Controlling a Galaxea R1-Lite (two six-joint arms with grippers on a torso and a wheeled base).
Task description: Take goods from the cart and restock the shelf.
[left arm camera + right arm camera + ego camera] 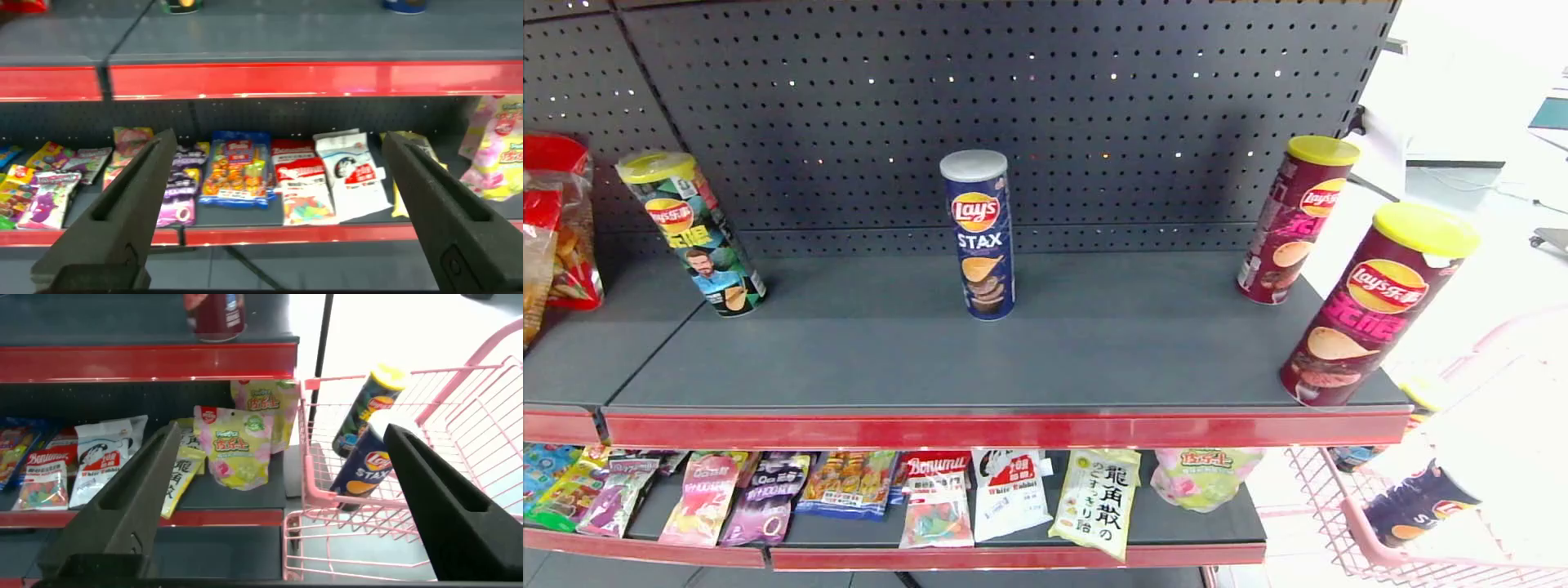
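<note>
Shelf (1094, 343) open btwn blue can (978, 237) & back maroon can (1294, 220); front maroon can (1372, 306) crowds rt edge

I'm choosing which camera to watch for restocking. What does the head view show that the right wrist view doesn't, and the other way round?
Head view adds: the top shelf's pegboard back and three upright cans on it, a green can at the left, an upright blue can in the middle, a rear maroon can at the right. Right wrist view adds: the open right gripper and a clear look at the yellow-lidded can leaning in the pink cart. Both: the front maroon can, the cart's blue can, the lower shelf's snack bags.
</note>
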